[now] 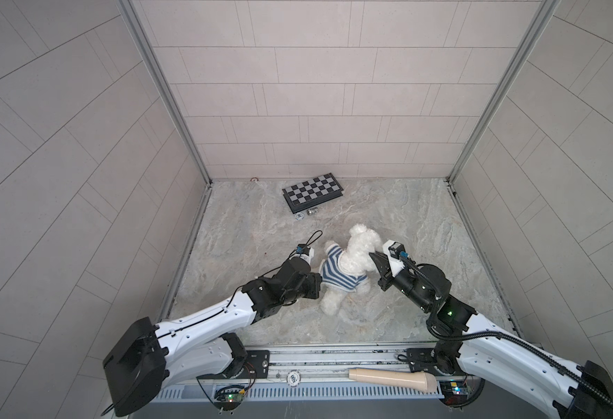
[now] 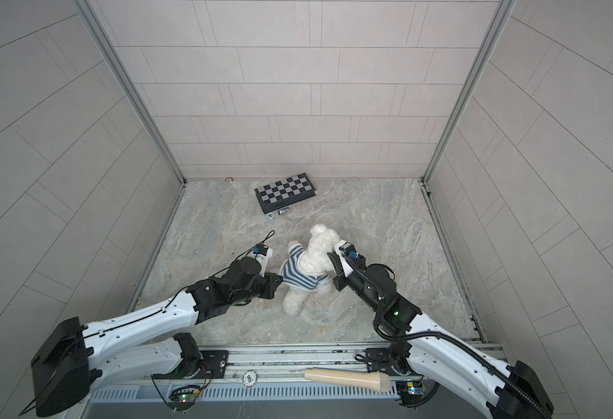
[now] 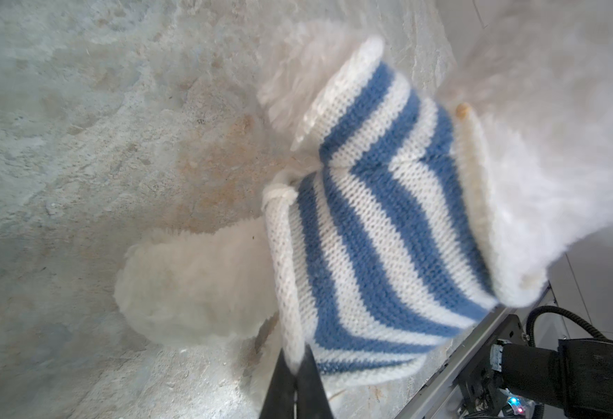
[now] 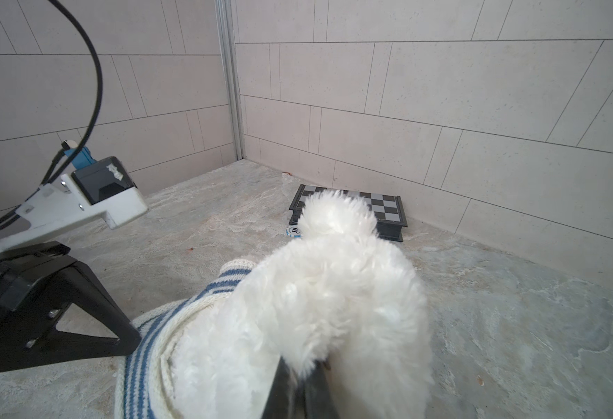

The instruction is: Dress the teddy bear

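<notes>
— White plush, mid-tabletop [image 1: 424,225], in both top views: the bear [image 1: 361,250] [image 2: 321,246] lies with its head toward the back wall, and a blue-striped shirt [image 1: 337,274] [image 2: 299,274] wraps its body.

— And both arms are on it! The left gripper [image 1: 320,280] [image 2: 280,280] is at the shirt's edge, and the right gripper [image 1: 371,255] [image 2: 330,256] is in the fur beside the head.

— Behind them a chessboard [image 1: 312,190] [image 2: 285,191] sits by the back wall, well apart from the bear.

— Over to the left wrist view: the left gripper [image 3: 297,362] has its jaws pinched together on the shirt's [image 3: 377,232] white hem, with a fluffy leg [image 3: 196,283] poking out just beside it.

— The sleeve's filled too, blurry fur showing past the cuff.

— Right wrist view now: the right gripper [image 4: 297,377] has its jaws closed tight, a tuft of the bear's [image 4: 334,308] fur caught between them.

— Arm or ear, that tuft?

— Can't tell from here. The shirt's [image 4: 145,348] collar rings the neck, and the left gripper's [image 4: 131,341] tip touches the knit on the far side. A chessboard [image 4: 388,210] corner peeks out past the head.
</notes>
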